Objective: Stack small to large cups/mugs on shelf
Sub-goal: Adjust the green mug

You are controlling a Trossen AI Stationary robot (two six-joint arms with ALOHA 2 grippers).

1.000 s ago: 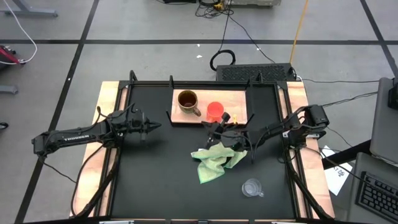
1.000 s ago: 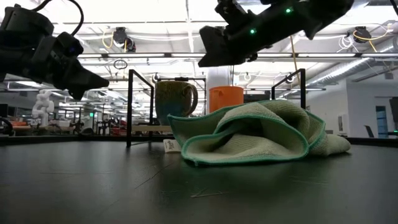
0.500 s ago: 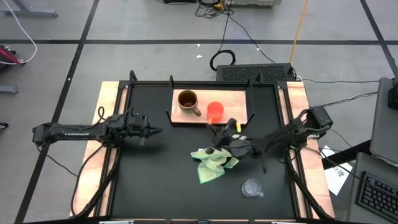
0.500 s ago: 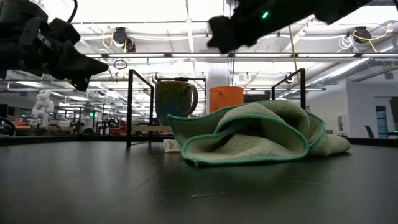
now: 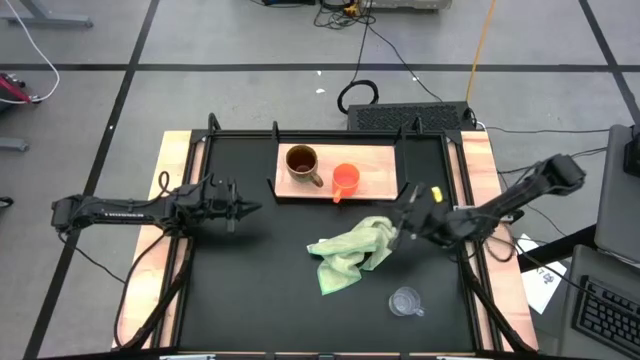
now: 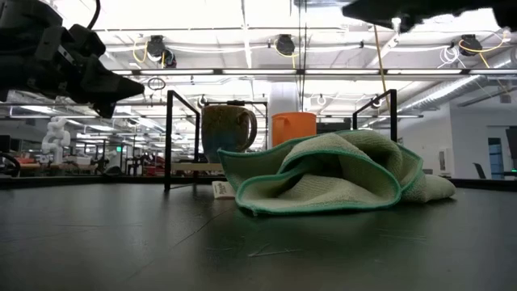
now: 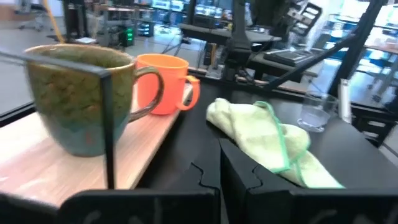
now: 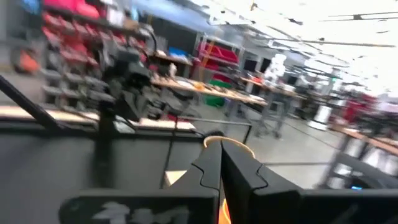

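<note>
Shelf (image 5: 380,165) at far middle of table. Brown mug (image 5: 301,162) on shelf's left part, orange cup (image 5: 346,179) just right of it. Green cloth (image 5: 350,252) mid-table. Glass cup (image 5: 405,301) near, right — off shelf. Left gripper (image 5: 250,208) closed, empty, left of shelf. Right gripper (image 5: 403,226) closed, empty — beside cloth's right edge.

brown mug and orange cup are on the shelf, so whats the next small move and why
Probably swing the right gripper down toward the clear glass cup and open it. That cup stands alone on the black tabletop, near the green cloth, while the brown mug and orange cup already sit on the shelf. The right gripper is shut, empty and closer than the left gripper.
</note>
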